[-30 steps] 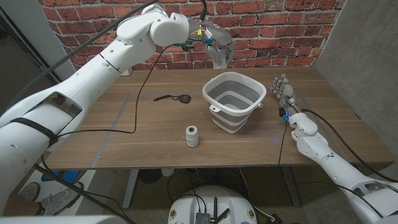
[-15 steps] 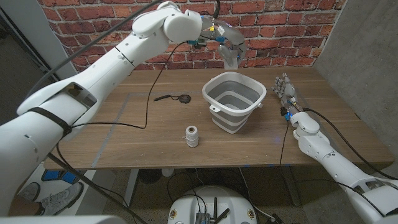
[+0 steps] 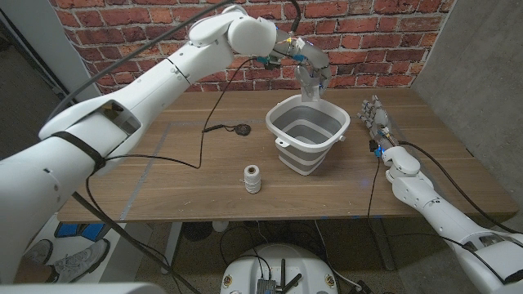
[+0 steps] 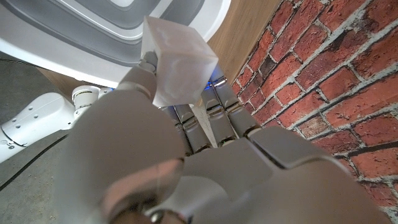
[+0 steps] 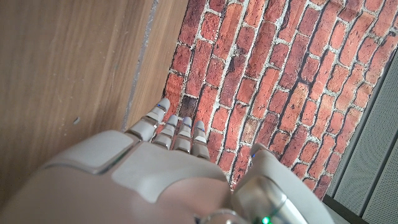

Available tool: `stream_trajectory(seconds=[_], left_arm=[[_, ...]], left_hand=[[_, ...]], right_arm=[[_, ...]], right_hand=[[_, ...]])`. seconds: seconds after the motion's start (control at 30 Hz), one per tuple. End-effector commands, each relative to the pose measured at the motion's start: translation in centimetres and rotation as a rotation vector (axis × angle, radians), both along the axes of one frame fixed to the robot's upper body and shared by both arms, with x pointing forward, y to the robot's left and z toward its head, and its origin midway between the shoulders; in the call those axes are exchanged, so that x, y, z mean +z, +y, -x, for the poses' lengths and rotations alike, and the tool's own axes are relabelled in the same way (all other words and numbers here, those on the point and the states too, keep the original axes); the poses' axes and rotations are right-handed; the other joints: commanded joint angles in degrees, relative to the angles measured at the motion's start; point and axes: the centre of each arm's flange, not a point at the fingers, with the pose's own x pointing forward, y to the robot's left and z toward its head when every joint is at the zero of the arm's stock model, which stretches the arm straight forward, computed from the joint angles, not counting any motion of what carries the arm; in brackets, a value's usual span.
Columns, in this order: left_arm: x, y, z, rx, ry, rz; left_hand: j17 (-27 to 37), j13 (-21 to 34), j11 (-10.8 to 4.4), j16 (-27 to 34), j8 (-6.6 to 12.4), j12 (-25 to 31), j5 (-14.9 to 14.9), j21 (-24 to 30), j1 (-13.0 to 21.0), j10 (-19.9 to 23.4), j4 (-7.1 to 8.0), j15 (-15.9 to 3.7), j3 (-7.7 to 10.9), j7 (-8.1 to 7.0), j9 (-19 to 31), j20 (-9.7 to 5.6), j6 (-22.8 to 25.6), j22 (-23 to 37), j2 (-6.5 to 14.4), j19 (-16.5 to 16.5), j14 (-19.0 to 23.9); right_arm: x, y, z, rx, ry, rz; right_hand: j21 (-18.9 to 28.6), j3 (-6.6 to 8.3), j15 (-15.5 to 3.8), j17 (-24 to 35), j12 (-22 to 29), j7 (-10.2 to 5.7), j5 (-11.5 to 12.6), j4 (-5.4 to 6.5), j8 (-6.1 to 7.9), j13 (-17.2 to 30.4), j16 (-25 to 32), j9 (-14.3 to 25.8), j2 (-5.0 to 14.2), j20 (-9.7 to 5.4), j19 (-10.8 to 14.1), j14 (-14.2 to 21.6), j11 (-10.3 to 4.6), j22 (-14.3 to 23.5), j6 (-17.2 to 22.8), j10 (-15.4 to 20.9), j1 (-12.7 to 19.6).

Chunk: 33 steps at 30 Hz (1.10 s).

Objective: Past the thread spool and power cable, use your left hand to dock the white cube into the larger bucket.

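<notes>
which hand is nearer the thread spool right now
Left, narrowly. The left hand hangs over the bucket's far rim, holding the white cube; the right hand stands beyond the bucket from the thread spool.

Even, soft indoor light, faint shadows on the table (image 3: pixel 163 175); wrist close-ups blurred.

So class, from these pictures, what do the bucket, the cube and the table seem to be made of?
Bucket: probably soft plastic or silicone, matte; grey stepped rings under a white rim suggest a collapsible wall.
Cube: white, slightly translucent and frosted, likely plastic or foam; held by the left robot hand.
Table: wood or veneer, visible grain.
</notes>
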Motion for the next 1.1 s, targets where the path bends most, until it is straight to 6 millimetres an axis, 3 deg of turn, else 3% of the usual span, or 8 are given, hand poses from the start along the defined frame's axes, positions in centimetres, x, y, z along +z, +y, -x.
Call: stream_trajectory(seconds=[0.03, 1.1], left_arm=[[-1.9, -0.4, -1.3, 0.015, 0.11, -0.03], [-7.2, -0.8, -4.6, 0.069, 0.163, -0.077]], left_hand=[[0.11, 6.28, 0.24, -0.32, -0.2, 0.12, 0.55, 0.5, -0.25, 0.26, 0.23, -9.49, 0.17, 0.71, 0.15, -7.99, -0.01, 0.04, 0.25, -0.17, 0.58], [0.18, 7.0, 0.22, -2.25, -1.58, -1.73, 0.72, 1.71, -1.5, -2.25, 0.08, -9.41, 0.56, 1.51, -0.32, -7.92, -1.08, -0.63, -0.17, -1.64, -0.94]], right_arm=[[0.3, 0.0, 0.2, -0.003, -0.01, 0.007], [0.2, 0.0, 0.4, -0.014, -0.018, -0.004]], right_hand=[[0.34, 0.04, -1.32, 0.09, 0.2, 0.15, 0.04, -0.02, 0.07, 0.15, 0.52, 0.24, 3.63, -0.48, -0.09, -0.3, -0.1, 0.22, 0.46, 0.02, -0.19], [0.35, 0.1, -1.26, 0.0, 0.24, 0.1, 0.04, -0.05, 0.07, 0.15, 0.51, 0.24, 3.63, -0.57, -0.04, -0.25, -0.15, 0.21, 0.54, 0.13, -0.15]])
